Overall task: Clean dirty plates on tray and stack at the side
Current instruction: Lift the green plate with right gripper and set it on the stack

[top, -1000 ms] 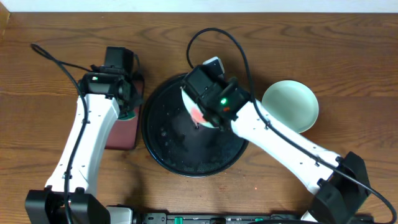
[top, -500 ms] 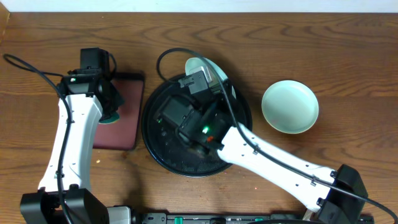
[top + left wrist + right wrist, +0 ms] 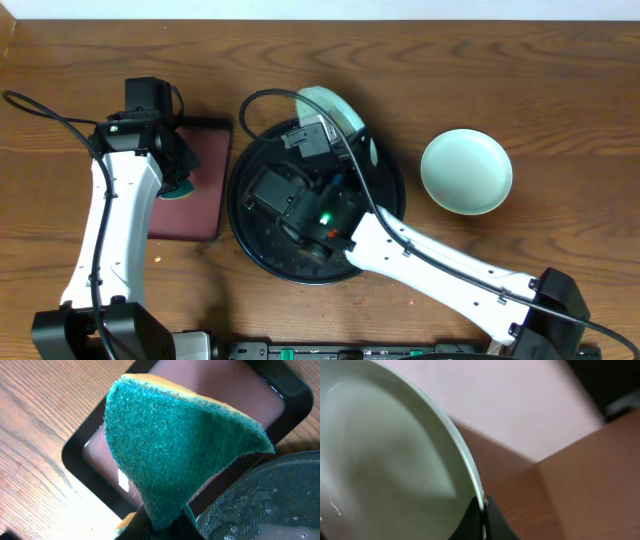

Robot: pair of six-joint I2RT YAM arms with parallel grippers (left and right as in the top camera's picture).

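Note:
My right gripper [image 3: 338,125] is shut on the rim of a light teal plate [image 3: 325,103] and holds it tilted on edge over the far side of the round black tray [image 3: 255,238]. In the right wrist view the jaws [image 3: 482,516] pinch that plate's [image 3: 385,460] rim. A second teal plate [image 3: 466,171] lies on the table to the right of the tray. My left gripper [image 3: 175,182] is shut on a green sponge [image 3: 185,445] above the rectangular tray [image 3: 200,205].
My right arm [image 3: 420,255] lies across the round tray and hides most of its inside. The rectangular tray [image 3: 82,455] sits close to the round tray's wet rim [image 3: 270,505]. Cables loop over the table's far side.
My right arm stayed over the tray and raised the plate, tilting it on edge at the far rim. My left arm moved left with the sponge over the rectangular tray.

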